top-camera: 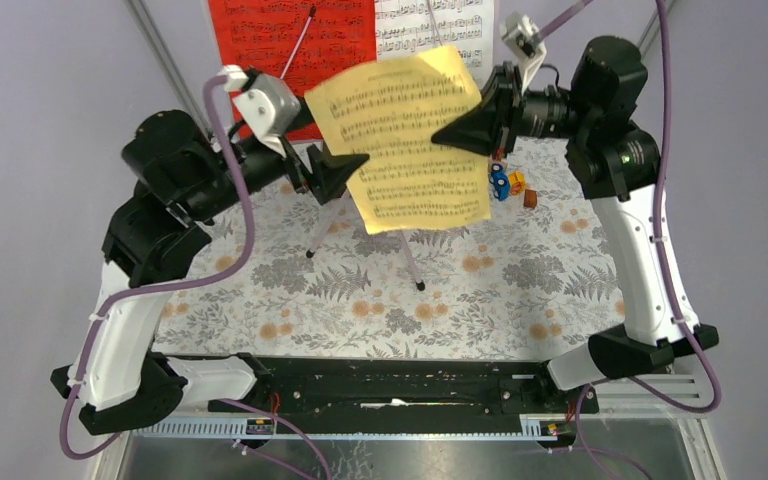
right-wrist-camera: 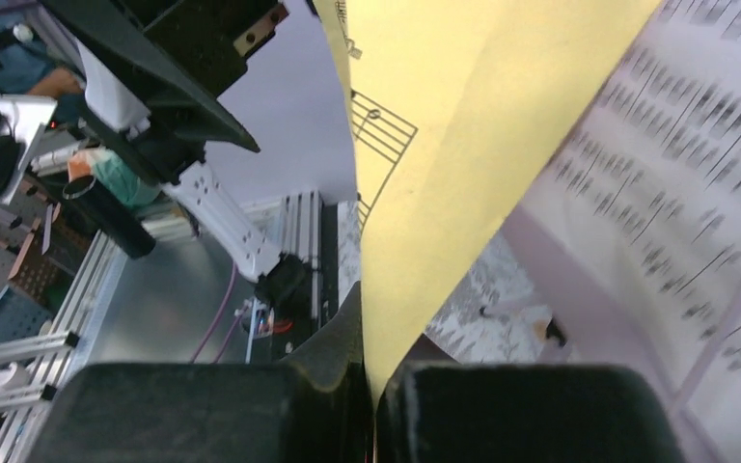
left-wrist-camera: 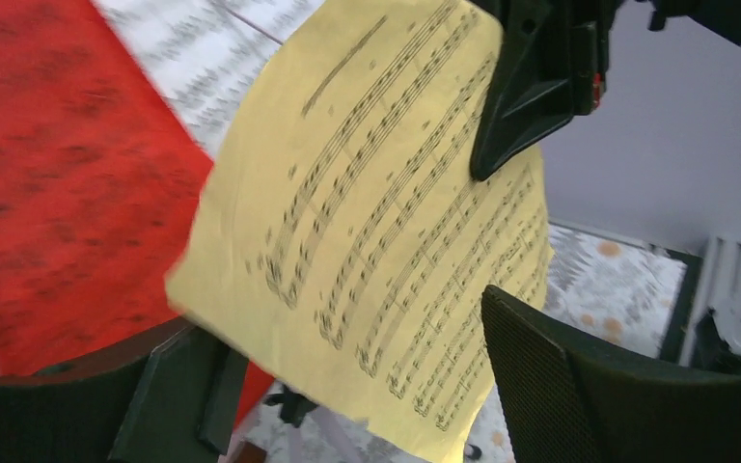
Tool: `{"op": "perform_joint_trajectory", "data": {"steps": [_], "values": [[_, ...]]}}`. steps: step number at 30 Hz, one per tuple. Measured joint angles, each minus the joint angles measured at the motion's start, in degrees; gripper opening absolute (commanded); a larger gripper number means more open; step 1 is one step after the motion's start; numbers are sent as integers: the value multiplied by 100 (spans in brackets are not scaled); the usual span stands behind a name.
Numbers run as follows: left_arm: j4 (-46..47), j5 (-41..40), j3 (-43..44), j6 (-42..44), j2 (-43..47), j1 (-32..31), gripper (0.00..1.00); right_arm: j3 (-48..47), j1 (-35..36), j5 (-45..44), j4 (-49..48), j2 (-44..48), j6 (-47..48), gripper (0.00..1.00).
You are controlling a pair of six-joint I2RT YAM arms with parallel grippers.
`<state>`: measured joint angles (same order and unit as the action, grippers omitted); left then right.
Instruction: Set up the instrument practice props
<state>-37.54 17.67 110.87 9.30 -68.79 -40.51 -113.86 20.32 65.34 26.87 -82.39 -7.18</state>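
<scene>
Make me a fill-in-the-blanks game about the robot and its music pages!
1. The right gripper pinches a music page coloured ____.
2. The left gripper beside it has jaws that are ____.
3. In the top view, the red page is to the ____ of the white page.

Missing words: yellow; open; left.
</scene>
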Motion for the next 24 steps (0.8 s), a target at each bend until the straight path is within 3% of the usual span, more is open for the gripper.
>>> {"op": "perform_joint_trajectory", "data": {"steps": [6,12,18,24], "values": [[129,-678,470,-101,-37,321,95,-1902,13,-256,-382,-1093,-761,0],[162,-745,490,-402,46,1255,95,-3727,17,-402,-1139,-2352,-1692,0],[179,-459,470,-686,164,2055,90,-4658,17,-638,-1919,-3117,-2688,0],[326,-173,385,-796,275,2459,86,-5001,17,-968,-2216,-3296,-3121,0]]}}
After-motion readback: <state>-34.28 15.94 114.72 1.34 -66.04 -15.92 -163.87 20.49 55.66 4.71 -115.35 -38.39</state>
